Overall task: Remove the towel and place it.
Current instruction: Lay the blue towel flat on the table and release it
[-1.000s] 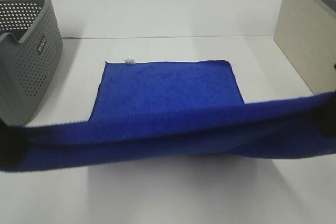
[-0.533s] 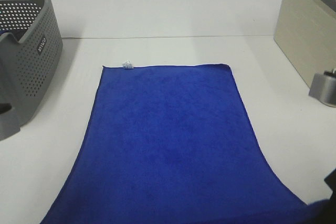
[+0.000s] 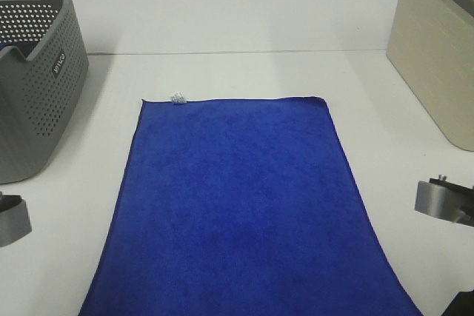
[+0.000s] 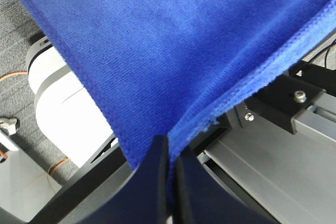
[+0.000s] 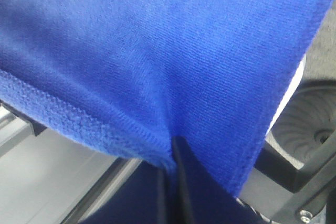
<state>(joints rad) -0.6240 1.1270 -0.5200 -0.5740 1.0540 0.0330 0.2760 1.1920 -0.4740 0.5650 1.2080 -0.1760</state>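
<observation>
- Exterior high view: the towel (image 3: 241, 205), royal blue, lies spread flat on the white table (image 3: 244, 27). It is laid lengthwise, and its near end runs off the lower edge of the picture.
- A small white tag (image 3: 178, 97) sits on the towel's far edge, close to the far left corner.
- A grey perforated basket (image 3: 37, 72) stands on the table to the left of the towel, apart from it. A beige bin (image 3: 437, 57) stands at the right edge.
- A grey piece of the left arm (image 3: 11, 220) shows at the left border and a grey piece of the right arm (image 3: 444, 201) at the right border, each beside a long edge of the towel. Neither gripper's fingers show here.
- Left wrist view: the left gripper (image 4: 169, 148) has its two dark fingers (image 4: 157, 169) pressed together, with the towel's stitched hem pinched between them. The cloth fans out from the grip and fills most of the view. Past it lie a grey metal frame rail (image 4: 310, 124) and a white machine housing (image 4: 63, 103).
- Right wrist view: the right gripper (image 5: 173, 148) is likewise clamped tight on the stitched hem, its dark fingers (image 5: 186, 182) meeting with no gap. Blue cloth covers a bit over half the view.
</observation>
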